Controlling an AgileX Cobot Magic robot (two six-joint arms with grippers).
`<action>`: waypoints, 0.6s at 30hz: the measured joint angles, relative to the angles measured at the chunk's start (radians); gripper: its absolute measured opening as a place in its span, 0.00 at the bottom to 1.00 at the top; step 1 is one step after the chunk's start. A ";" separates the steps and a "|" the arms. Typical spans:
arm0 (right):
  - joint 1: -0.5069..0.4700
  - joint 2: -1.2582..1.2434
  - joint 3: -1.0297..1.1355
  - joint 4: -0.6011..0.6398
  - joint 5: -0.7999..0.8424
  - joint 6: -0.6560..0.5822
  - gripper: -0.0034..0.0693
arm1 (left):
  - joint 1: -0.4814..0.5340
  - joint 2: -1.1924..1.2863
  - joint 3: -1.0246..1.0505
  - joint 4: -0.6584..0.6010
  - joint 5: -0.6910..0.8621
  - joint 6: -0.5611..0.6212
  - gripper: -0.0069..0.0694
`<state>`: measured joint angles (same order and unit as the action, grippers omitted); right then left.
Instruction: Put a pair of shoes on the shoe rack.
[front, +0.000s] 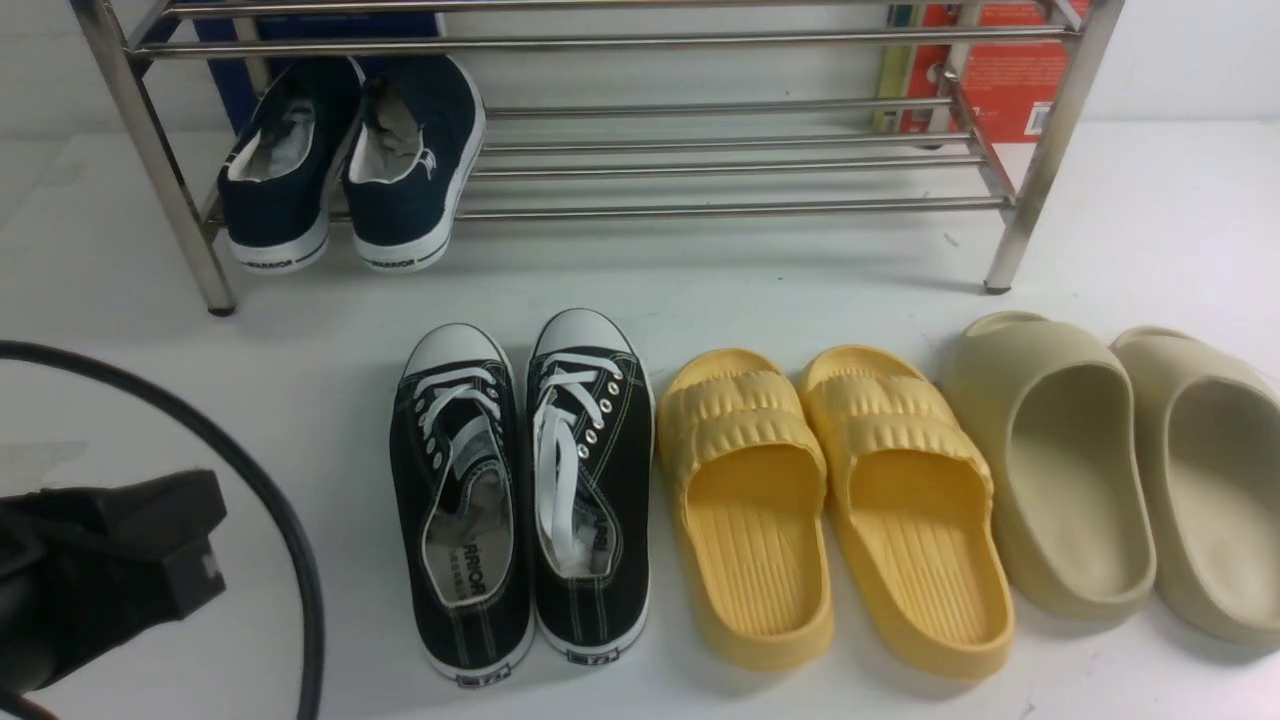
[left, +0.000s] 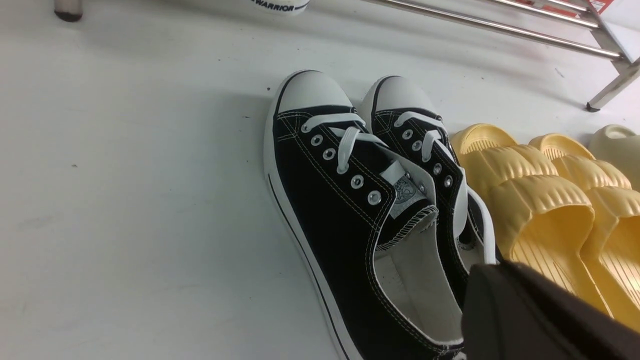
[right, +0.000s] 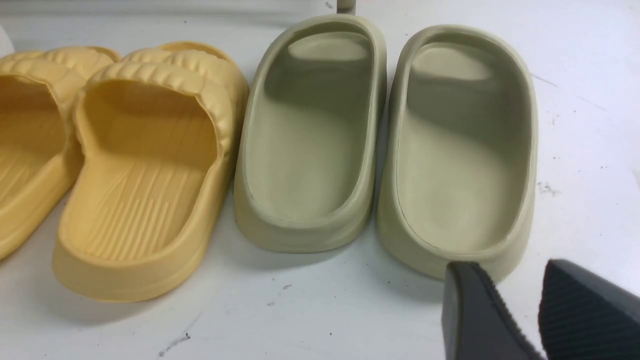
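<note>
The two navy-blue slip-on shoes (front: 275, 170) (front: 415, 165) stand side by side, heels toward me, on the lower shelf at the left end of the steel shoe rack (front: 720, 210). One white sole (left: 280, 6) and a rack bar (left: 500, 27) also show in the left wrist view. My left gripper (front: 190, 530) is held up at the front left, far from the rack. In its wrist view (left: 482, 275) it reads as one dark mass over the black sneakers' heels, shut and empty. My right gripper (right: 505, 272) is open and empty, near the heel of a beige slide.
On the white floor before the rack stand black lace-up sneakers (front: 520, 490), yellow slides (front: 830, 500) and beige slides (front: 1130, 470), in a row. A black cable (front: 285, 530) loops at the left. A blue box and an orange box (front: 1010, 70) stand behind the rack.
</note>
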<state>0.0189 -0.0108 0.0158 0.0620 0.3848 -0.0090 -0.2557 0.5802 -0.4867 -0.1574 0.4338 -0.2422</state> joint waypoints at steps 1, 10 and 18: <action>0.000 0.000 0.000 0.000 0.000 0.000 0.38 | 0.000 0.000 0.000 0.000 0.002 0.000 0.07; 0.000 0.000 0.000 0.000 0.000 0.000 0.38 | 0.000 0.000 0.000 0.000 0.009 0.000 0.07; 0.000 0.000 0.000 0.000 0.000 0.000 0.38 | 0.006 -0.023 0.034 0.024 -0.028 0.001 0.07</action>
<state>0.0189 -0.0108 0.0158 0.0620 0.3848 -0.0090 -0.2500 0.5569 -0.4530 -0.1334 0.4062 -0.2412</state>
